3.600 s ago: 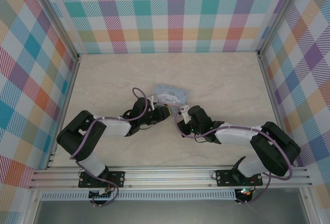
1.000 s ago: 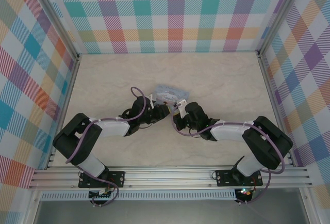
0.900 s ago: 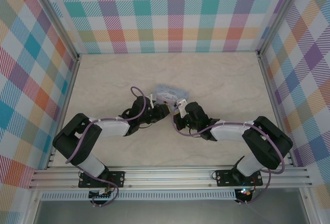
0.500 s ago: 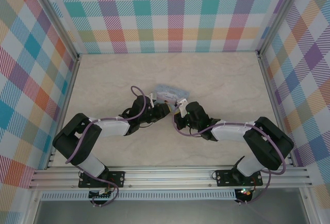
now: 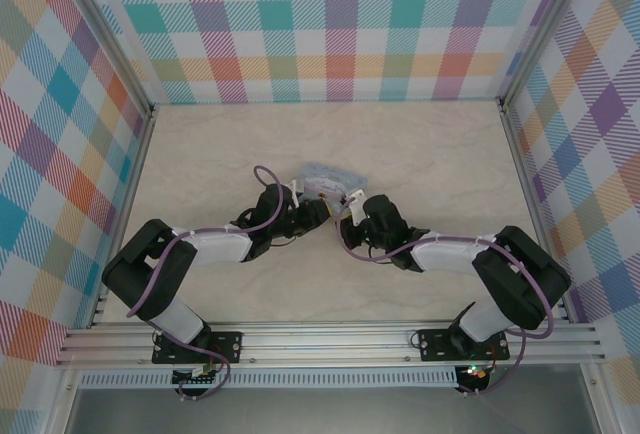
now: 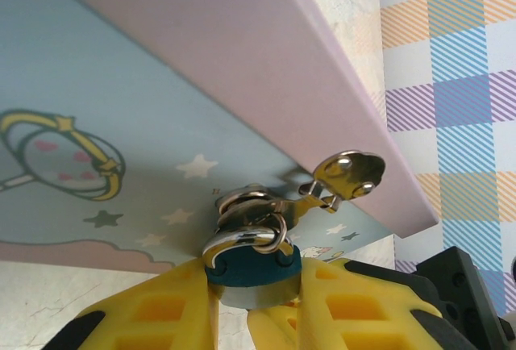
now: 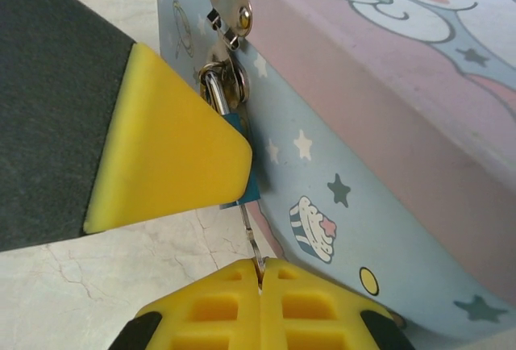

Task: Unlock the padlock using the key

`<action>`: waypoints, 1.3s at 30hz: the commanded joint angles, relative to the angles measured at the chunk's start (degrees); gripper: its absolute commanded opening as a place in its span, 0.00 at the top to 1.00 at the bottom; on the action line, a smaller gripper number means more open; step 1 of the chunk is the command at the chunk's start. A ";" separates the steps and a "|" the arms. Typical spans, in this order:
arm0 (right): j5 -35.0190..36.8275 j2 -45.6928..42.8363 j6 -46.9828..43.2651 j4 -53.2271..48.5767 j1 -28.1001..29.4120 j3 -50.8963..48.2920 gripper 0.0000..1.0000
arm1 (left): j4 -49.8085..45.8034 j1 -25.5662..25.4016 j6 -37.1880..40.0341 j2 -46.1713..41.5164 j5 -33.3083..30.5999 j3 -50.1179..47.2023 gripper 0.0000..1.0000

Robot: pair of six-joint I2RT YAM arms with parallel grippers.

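The padlock [image 6: 251, 273], blue-bodied with a silvery shackle [image 6: 244, 239], hangs from the hasp [image 6: 348, 174] of the pale blue tin [image 6: 121, 124]. My left gripper [image 6: 251, 297] is shut on the padlock's body, with a yellow finger [image 6: 153, 318] on each side. In the right wrist view a sliver of the padlock [image 7: 250, 182] shows behind the left arm's yellow finger [image 7: 169, 156]. The thin key [image 7: 251, 233] runs from the padlock's lower end down into my right gripper [image 7: 260, 273], which is shut on it. From above, the left gripper [image 5: 316, 212] and right gripper [image 5: 350, 204] meet at the tin's near edge.
The tin [image 5: 330, 176] lies mid-table on the marble-patterned top [image 5: 200, 154]. Its side wall [image 7: 363, 172] stands close along the right of the key. Plaid walls [image 5: 340, 24] enclose the table on three sides, and a metal rail [image 5: 330, 339] runs along the near edge.
Over the past few seconds the right gripper has come in toward the padlock at the tin's near edge. In the last second both grippers have barely moved.
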 commanded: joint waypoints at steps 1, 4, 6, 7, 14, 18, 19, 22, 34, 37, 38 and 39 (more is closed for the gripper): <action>-6.71 -1.91 2.73 13.75 -0.81 1.14 1.00 | -0.30 -2.01 0.06 -0.29 2.50 1.04 0.74; -7.57 -1.57 1.88 11.90 -0.82 1.93 1.00 | -0.07 -2.01 0.07 -0.26 2.67 1.05 0.74; -7.93 -1.00 1.78 11.60 -0.81 2.09 1.00 | 0.08 -1.97 0.02 -0.28 2.80 1.10 0.74; -7.95 -0.71 1.74 11.45 -0.79 2.11 1.00 | 0.19 -2.01 -0.11 -0.26 2.87 1.08 0.74; -7.78 1.72 1.76 12.65 -0.84 2.33 1.00 | 0.30 -2.01 -0.48 -0.80 3.27 1.13 0.74; -7.42 2.21 1.17 12.96 -1.34 2.60 1.00 | -0.05 -2.01 -0.48 -1.33 3.59 1.13 0.74; -7.51 2.22 1.09 13.01 -1.50 2.68 1.00 | -0.14 -2.01 -0.49 -1.46 3.59 1.11 0.74; -7.85 2.20 0.91 12.66 -1.72 3.22 1.00 | -0.30 -2.01 -0.49 -1.49 3.77 1.20 0.74; -8.52 1.95 4.87 8.92 -1.98 3.67 1.00 | 0.33 -2.01 -0.79 1.02 4.19 2.29 0.74; -6.25 1.93 5.51 8.86 -2.26 1.04 1.00 | 1.14 -2.03 -1.17 2.78 4.45 3.00 0.74; -6.16 1.96 6.01 9.36 -2.57 0.12 1.00 | 1.49 -2.09 -1.40 3.45 4.48 3.19 0.74; -6.24 1.96 6.45 9.66 -2.98 -0.47 1.00 | 1.97 -2.06 -1.69 4.23 4.39 3.36 0.74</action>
